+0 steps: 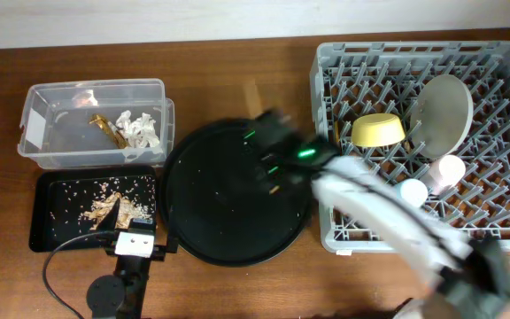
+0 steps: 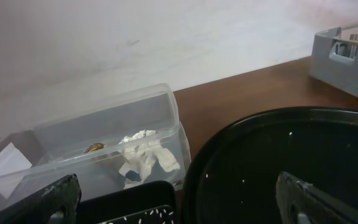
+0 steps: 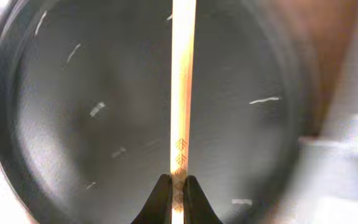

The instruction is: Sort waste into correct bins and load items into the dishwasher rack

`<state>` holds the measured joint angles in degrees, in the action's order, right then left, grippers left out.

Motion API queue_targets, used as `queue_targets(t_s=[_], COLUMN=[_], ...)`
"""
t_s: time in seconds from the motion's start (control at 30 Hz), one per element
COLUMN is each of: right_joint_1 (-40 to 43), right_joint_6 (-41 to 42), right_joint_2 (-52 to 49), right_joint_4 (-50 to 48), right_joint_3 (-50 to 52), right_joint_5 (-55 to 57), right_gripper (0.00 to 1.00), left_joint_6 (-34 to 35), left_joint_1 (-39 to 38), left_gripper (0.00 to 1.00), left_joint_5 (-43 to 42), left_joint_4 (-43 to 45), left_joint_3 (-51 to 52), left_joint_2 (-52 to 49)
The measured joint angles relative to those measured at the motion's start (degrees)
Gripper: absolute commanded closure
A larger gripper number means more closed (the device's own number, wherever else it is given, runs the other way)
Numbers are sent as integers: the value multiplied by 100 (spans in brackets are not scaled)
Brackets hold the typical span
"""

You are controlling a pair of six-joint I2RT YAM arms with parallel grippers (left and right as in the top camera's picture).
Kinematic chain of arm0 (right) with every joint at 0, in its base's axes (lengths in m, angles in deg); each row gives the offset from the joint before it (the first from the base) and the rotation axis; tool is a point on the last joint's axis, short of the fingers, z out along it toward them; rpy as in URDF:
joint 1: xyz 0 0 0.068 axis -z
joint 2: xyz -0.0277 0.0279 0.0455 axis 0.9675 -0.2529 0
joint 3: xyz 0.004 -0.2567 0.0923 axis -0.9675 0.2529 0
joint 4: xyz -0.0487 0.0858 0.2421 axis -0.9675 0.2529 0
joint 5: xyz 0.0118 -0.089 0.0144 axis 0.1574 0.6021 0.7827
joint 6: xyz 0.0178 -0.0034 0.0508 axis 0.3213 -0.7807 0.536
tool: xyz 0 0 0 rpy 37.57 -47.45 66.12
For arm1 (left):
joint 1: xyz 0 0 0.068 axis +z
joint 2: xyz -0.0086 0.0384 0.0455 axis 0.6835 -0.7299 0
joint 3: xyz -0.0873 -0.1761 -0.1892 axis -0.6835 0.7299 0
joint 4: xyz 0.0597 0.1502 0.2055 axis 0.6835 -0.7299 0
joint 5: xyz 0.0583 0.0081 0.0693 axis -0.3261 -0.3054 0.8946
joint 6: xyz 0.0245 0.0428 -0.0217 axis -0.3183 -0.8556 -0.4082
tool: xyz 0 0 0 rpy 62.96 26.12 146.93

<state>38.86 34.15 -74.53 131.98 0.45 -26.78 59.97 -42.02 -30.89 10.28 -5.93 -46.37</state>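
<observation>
My right gripper [image 3: 178, 186] is shut on a thin wooden chopstick [image 3: 183, 87] and holds it over the large round black tray [image 1: 237, 190]; in the overhead view the right gripper [image 1: 273, 158] is blurred. The grey dishwasher rack [image 1: 326, 106] at right holds the grey plate [image 1: 443, 113], yellow bowl [image 1: 379, 130], pink cup [image 1: 449, 169] and light blue cup [image 1: 412, 191]. The clear box [image 1: 51, 146] holds white paper scraps [image 1: 140, 129] and the wrapper [image 1: 105, 127]. The shallow black tray [image 1: 42, 213] holds food leftovers [image 1: 113, 209]. My left gripper [image 2: 179, 205] is open and empty at the trays' near edges.
The clear box [image 2: 104, 134] with paper scraps [image 2: 145, 155] lies ahead of the left wrist, the round tray [image 2: 278, 155] to its right. A rack corner [image 2: 347, 59] shows far right. A cable [image 1: 56, 266] runs along the front left of the table.
</observation>
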Motion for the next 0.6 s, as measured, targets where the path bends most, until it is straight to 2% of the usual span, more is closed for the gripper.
queue_targets(t_s=[0.03,0.1,0.13,0.17,0.2,0.33,0.37,0.4,0.5,0.6], right_joint_1=[553,1333,1821,2090,2083,2015,1873,1683,909,664], right_joint_6=[-125,-505,-647,-896,-1134,-1078,-1040,-1023,-1021,-918], right_joint_2=[354,367,140,-61,-157,37,691,1390,3670,4347], right_joint_4=[68,317,496,538,570,815,824,837,1123,1204], right_joint_3=[-11,-33,-31,-31,-31,-39,-55,-109,-374,-365], right_joint_5=[210,402,485,378,203,35,22,0,-48,-63], right_gripper=[96,96,89,44,27,22,14,1,1,1], left_joint_6=[0,0,0,0,0,0,0,0,0,0], left_joint_1=[0,0,0,0,0,0,0,0,0,0], left_gripper=[1,1,1,1,1,1,1,1,1,1], left_joint_5=[-2,0,0,0,0,0,0,0,-2,0], left_joint_4=[0,-2,-2,-2,0,-2,0,7,7,0], left_joint_3=[0,0,0,0,0,0,0,0,0,0], left_joint_2=[0,0,0,0,0,0,-7,0,-2,0])
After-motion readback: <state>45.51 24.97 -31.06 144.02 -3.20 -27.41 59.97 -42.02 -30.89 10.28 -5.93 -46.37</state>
